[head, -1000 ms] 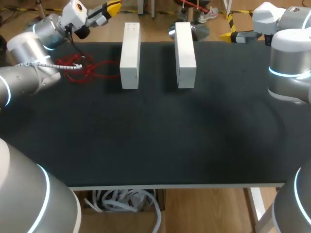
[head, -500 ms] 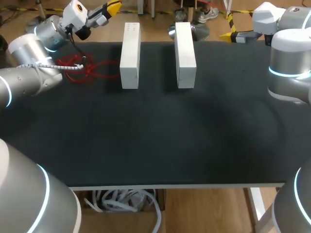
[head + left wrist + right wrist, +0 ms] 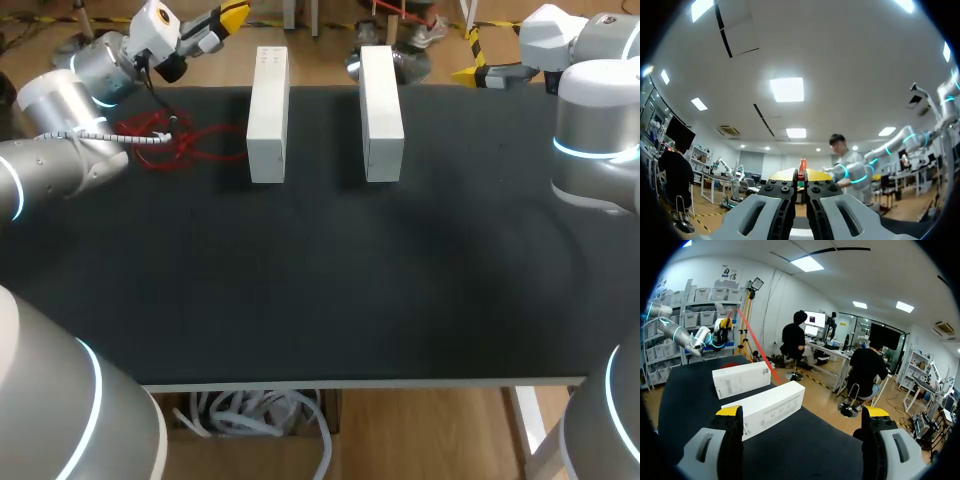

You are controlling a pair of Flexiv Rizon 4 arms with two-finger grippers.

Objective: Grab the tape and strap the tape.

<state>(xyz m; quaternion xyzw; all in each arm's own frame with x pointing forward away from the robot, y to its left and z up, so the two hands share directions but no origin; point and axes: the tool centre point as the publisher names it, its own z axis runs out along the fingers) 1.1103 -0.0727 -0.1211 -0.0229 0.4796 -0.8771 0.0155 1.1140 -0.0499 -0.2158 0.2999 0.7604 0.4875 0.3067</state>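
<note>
The red tape [image 3: 160, 138] lies heaped beside the left white box [image 3: 267, 112]. Judged light, limp and tangle-prone, so pinch one free strand. The left gripper [image 3: 232, 15], beyond that box, has its jaws clamped on a red strand. The right gripper [image 3: 800, 415] has its jaws wide apart. The box is closed, contents unseen.

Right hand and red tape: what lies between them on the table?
In the head view, two white boxes lie side by side between the right hand and the red tape.

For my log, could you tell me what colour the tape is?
The tape is red, clearest in the head view.
</note>
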